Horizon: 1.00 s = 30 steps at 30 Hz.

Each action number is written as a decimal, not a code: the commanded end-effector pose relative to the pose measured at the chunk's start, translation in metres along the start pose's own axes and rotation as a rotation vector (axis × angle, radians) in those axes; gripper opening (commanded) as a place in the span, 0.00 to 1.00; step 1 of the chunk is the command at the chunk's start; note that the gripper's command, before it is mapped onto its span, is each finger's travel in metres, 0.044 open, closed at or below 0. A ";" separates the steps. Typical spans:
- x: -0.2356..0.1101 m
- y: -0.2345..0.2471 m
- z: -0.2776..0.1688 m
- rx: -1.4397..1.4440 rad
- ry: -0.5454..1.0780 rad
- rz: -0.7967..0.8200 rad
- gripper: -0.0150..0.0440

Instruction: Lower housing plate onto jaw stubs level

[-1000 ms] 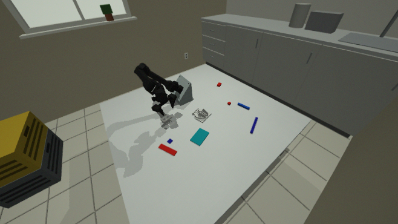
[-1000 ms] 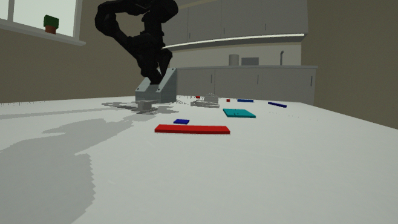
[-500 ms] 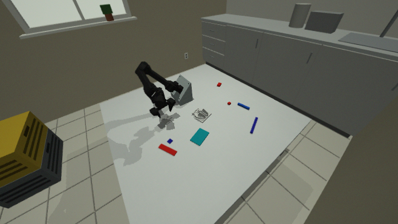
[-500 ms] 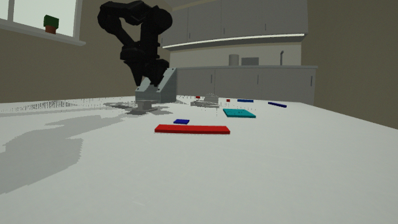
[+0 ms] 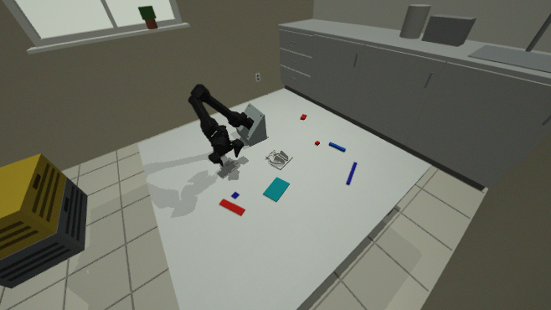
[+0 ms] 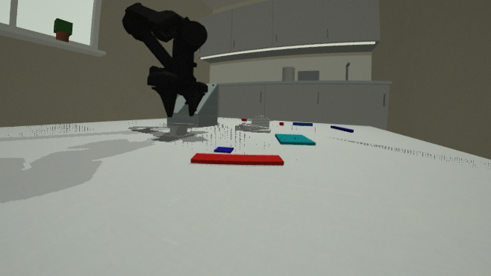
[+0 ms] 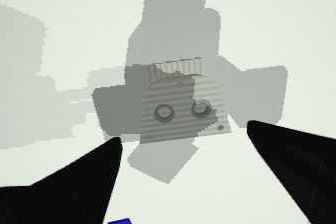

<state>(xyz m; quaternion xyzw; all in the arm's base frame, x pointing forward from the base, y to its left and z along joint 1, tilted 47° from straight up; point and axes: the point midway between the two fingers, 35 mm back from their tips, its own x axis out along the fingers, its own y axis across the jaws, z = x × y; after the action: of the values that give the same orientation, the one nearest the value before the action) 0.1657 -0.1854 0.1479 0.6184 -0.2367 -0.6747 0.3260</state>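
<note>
The housing plate is grey, with two round rings and a raised block at one edge. It rests on the table in the arm's shadow. My gripper is open and empty and hangs above the plate, its fingers pointing down. In the wrist view the plate lies ahead of the fingertips, between their lines. The grey assembly with the jaws stands apart on the table, to the right of the plate in the top and exterior views. Its stubs are too small to make out.
A teal plate, a red bar and a small blue tile lie on the near side. Two blue bars and two small red blocks lie farther off. The grey wedge-shaped mount stands behind the gripper.
</note>
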 end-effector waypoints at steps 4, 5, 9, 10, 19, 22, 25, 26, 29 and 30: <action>0.011 -0.002 0.001 -0.007 -0.004 -0.006 1.00; 0.012 -0.002 0.001 -0.007 -0.004 -0.006 1.00; 0.012 -0.002 0.001 -0.007 -0.004 -0.006 1.00; 0.013 -0.002 0.001 -0.007 -0.004 -0.006 1.00; 0.026 -0.002 0.000 -0.007 -0.004 -0.006 1.00; 0.030 -0.002 0.000 -0.007 -0.004 -0.006 1.00; 0.035 -0.002 0.001 -0.007 -0.004 -0.005 1.00; 0.037 -0.002 0.001 -0.007 -0.004 -0.005 1.00; 0.041 -0.002 0.001 -0.007 -0.004 -0.004 1.00; 0.042 -0.002 0.001 -0.007 -0.004 -0.004 1.00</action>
<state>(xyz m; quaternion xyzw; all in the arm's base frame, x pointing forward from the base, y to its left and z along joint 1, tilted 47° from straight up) 0.1646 -0.2129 0.1230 0.6180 -0.2382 -0.6744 0.3265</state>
